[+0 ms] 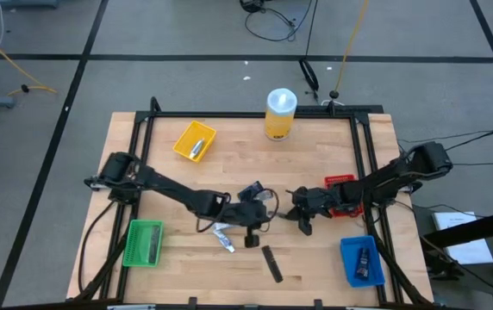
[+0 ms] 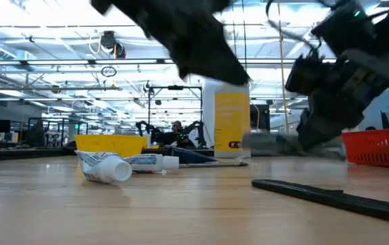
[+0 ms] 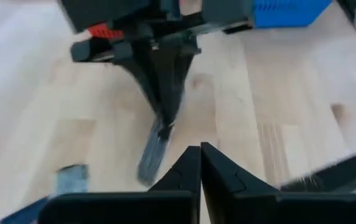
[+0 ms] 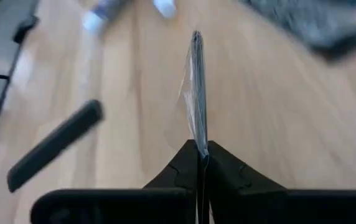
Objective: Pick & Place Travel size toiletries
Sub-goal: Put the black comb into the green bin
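Observation:
My right gripper (image 1: 300,215) is shut on a thin silver-grey sachet (image 4: 196,93) near the table's middle, in front of the red bin (image 1: 341,194). My left gripper (image 1: 264,215) is shut and empty just left of it, pointing at it; its shut fingers show in the left wrist view (image 3: 200,155). Two small white tubes (image 1: 223,234) lie on the wood near the left gripper, and they also show in the low view (image 2: 106,167). A black flat stick (image 1: 271,263) lies toward the near edge. A dark blue item (image 1: 251,191) lies behind the left gripper. My right gripper pinches one end of the sachet (image 4: 200,144) between its two fingers. The sachet stands edge-on and runs straight out past the fingertips. In the left wrist view it hangs slanting down below the fingers (image 3: 159,118), with its free end (image 3: 148,165) at or just above the wood.
A yellow bin (image 1: 195,140) with one item stands at the far left, a green bin (image 1: 143,243) at the near left and a blue bin (image 1: 361,261) with an item at the near right. A tall yellow canister (image 1: 281,114) stands at the far edge.

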